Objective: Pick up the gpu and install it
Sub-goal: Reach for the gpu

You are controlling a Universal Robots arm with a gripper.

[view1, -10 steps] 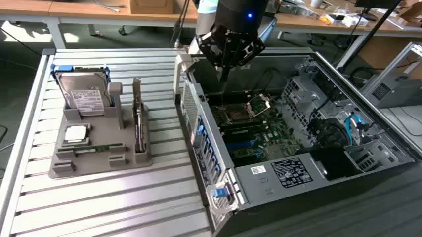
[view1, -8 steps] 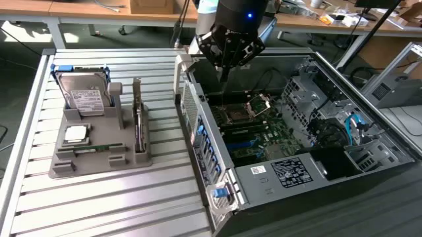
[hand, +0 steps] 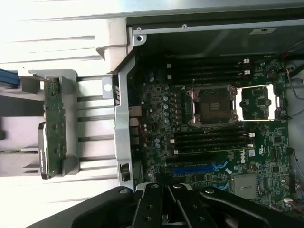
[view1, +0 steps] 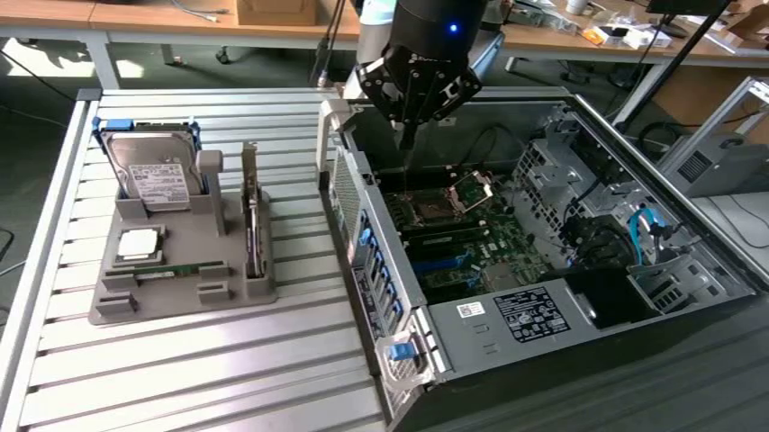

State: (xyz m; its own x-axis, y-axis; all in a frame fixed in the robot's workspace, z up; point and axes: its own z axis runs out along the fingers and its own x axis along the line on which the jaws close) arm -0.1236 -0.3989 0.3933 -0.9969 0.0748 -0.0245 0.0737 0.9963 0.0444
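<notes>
Gripper (view1: pixel 406 137), fingers pressed together and empty, hangs over the open case (view1: pixel 360 225). The gpu (view1: pixel 252 220) stands on edge in the holder (view1: pixel 180 301) to the exterior view's left, well apart, its long axis parallel to the case wall.

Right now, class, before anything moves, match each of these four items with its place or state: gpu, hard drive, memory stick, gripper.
Items:
1. gpu
2. hard drive
3. memory stick
4. gripper

Places or states:
A. shut, above the open computer case
B. lying flat in the grey holder
C. standing on edge in the holder's slot nearest the case
D. propped upright, white label showing

Pairs: 1-C; 2-D; 3-B; 4-A
</notes>
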